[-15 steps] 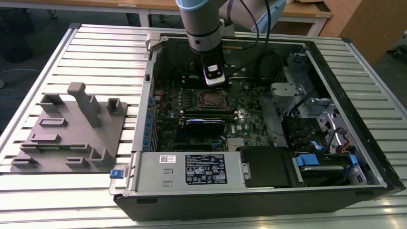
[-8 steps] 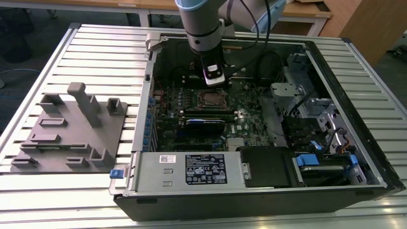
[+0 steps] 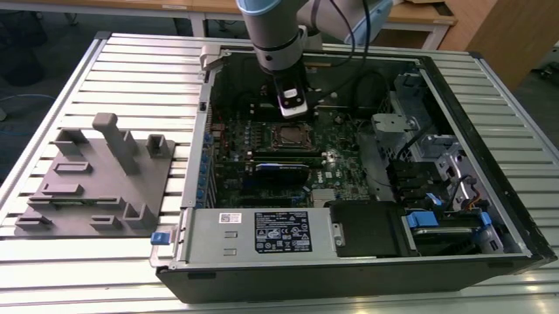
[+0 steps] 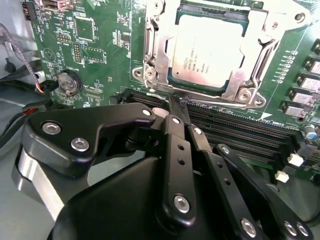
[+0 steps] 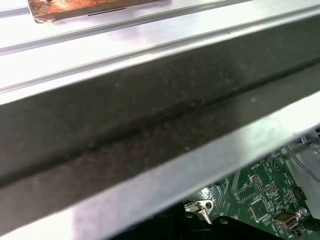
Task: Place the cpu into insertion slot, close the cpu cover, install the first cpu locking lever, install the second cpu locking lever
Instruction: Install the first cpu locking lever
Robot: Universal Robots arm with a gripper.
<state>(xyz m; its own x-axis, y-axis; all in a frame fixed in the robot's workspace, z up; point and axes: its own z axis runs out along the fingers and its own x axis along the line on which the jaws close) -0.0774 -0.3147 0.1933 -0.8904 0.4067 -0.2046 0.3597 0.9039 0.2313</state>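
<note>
The cpu [image 4: 207, 50] lies flat in the insertion slot [image 3: 288, 135] on the green board, silver-grey top up. The cpu cover [image 4: 252, 65], a silver frame, lies down around it with the chip showing through its window. A thin wire locking lever [image 4: 220, 103] runs along the socket's edge nearest my gripper. My gripper [image 4: 178, 102] is shut, with its black fingertips together at that edge, touching or just over the lever. In the exterior view the gripper [image 3: 292, 112] hangs inside the open computer case, just behind the socket.
Long black memory slots [image 4: 240, 135] run beside the socket under my fingers. A coin battery [image 4: 67, 82] sits on the board. A grey fixture block [image 3: 96, 183] stands at the exterior view's left. The power supply [image 3: 262, 232] and drive cages [image 3: 436, 170] crowd the case.
</note>
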